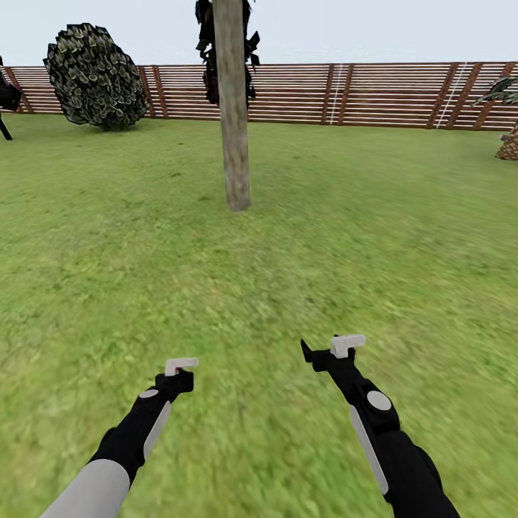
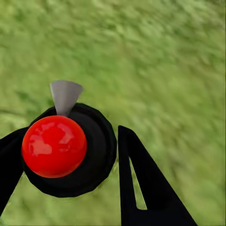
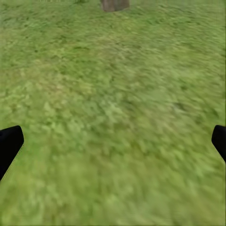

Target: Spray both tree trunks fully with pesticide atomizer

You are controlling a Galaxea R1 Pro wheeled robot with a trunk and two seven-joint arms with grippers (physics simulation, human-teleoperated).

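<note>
- Pesticide atomizer (image 2: 66, 148) is sitting clamped in the left hand (image 2: 70, 155), red top showing.
- Right hand (image 3: 113, 141) is hanging spread wide above grass (image 1: 288, 252).
- Tree trunk (image 1: 233, 108) is standing ahead.

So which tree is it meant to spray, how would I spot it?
Start from the brown slatted fence across the back of the lawn. In front of it, standing alone in open grass, is the tree trunk: a tall, straight, bare grey-brown column, unlike the round leafy bush to its left.
</note>
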